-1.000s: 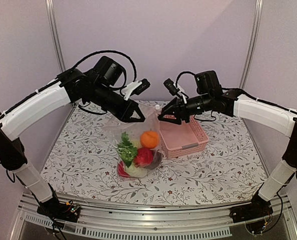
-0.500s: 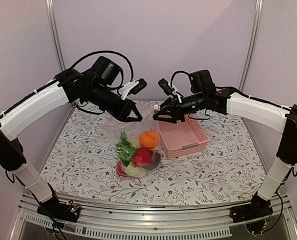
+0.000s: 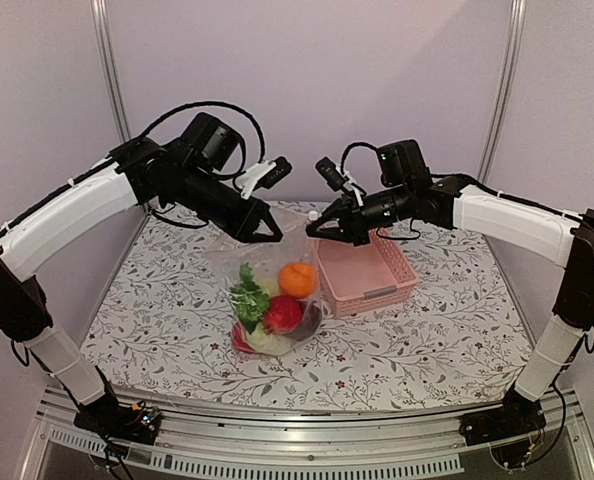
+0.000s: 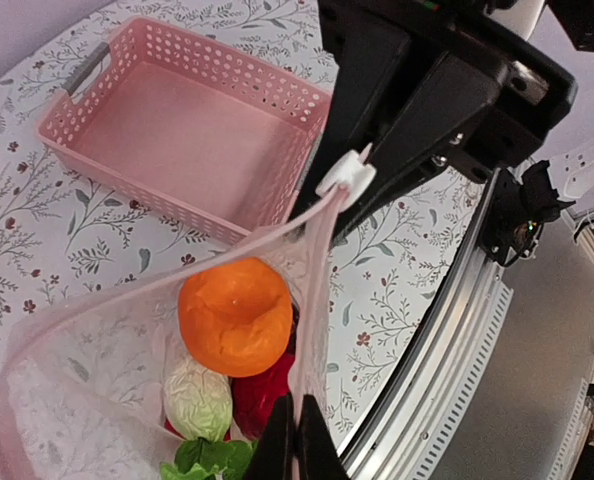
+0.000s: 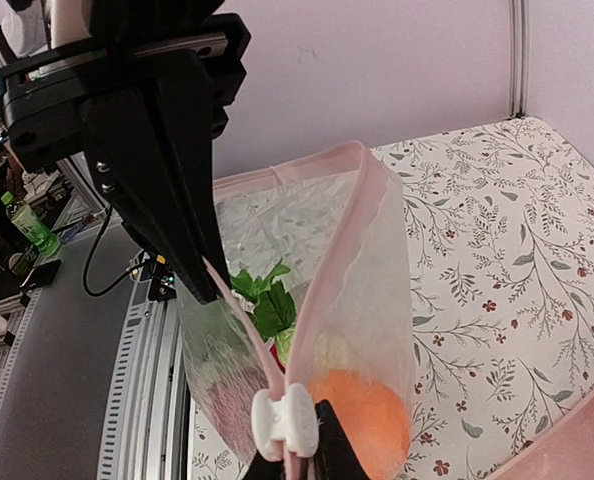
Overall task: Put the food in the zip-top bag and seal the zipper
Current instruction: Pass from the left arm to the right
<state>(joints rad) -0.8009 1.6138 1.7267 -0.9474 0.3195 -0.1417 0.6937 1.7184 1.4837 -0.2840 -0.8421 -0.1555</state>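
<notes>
The zip-top bag (image 3: 260, 268) hangs over the table between my two grippers, its mouth open at the top. Inside it lies the food: an orange fruit (image 3: 298, 279), a red piece (image 3: 284, 314), green leaves (image 3: 247, 296) and a cream-white cabbage (image 4: 199, 398). My left gripper (image 3: 275, 237) is shut on the front side of the bag's mouth edge (image 4: 299, 402). My right gripper (image 3: 314, 229) is shut on the pink zipper strip (image 5: 345, 262), just beside the white slider (image 5: 286, 421). The two sides of the strip stand apart between the grippers.
A pink lattice basket (image 3: 389, 272) with nothing in it stands on the flowered table just right of the bag. Metal frame posts (image 3: 110, 70) rise at the back corners. The table's front rail (image 3: 277, 440) runs below the arm bases.
My right gripper has moved left to the bag's mouth and closed on the zipper strip by the slider. The left gripper has kept its hold and moved slightly left.
</notes>
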